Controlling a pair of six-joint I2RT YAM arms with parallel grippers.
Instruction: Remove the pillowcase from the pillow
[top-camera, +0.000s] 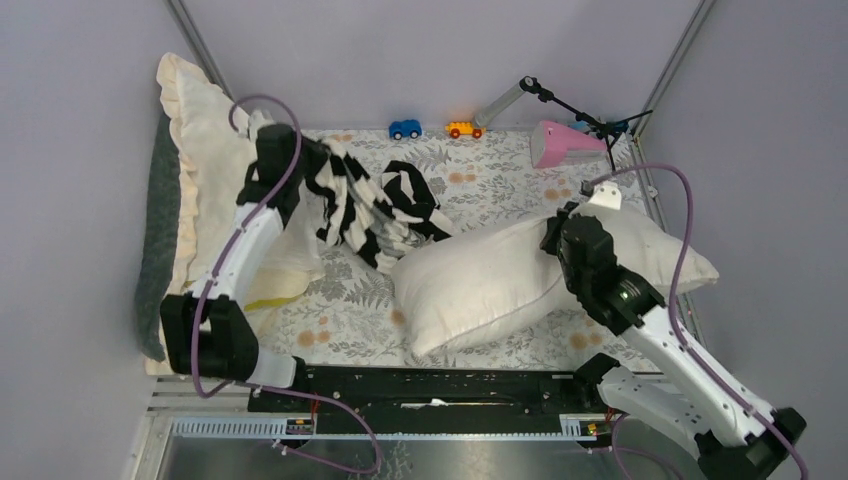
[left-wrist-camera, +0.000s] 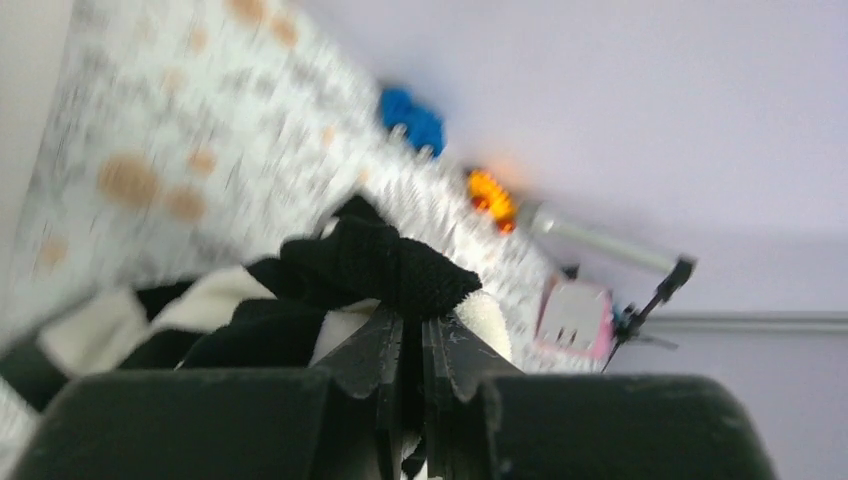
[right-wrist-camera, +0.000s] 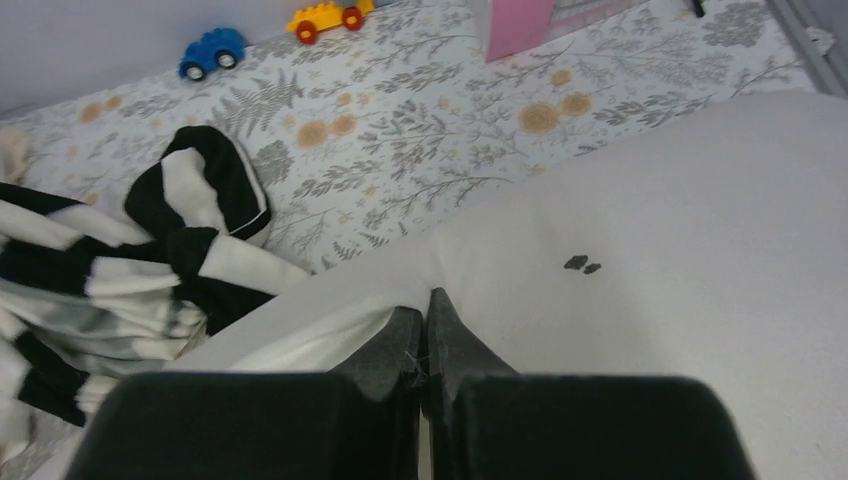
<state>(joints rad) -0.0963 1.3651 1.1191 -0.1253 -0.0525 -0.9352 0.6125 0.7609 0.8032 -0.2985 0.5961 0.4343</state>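
No text, label, brand, number or sign can be read in any of the three views.
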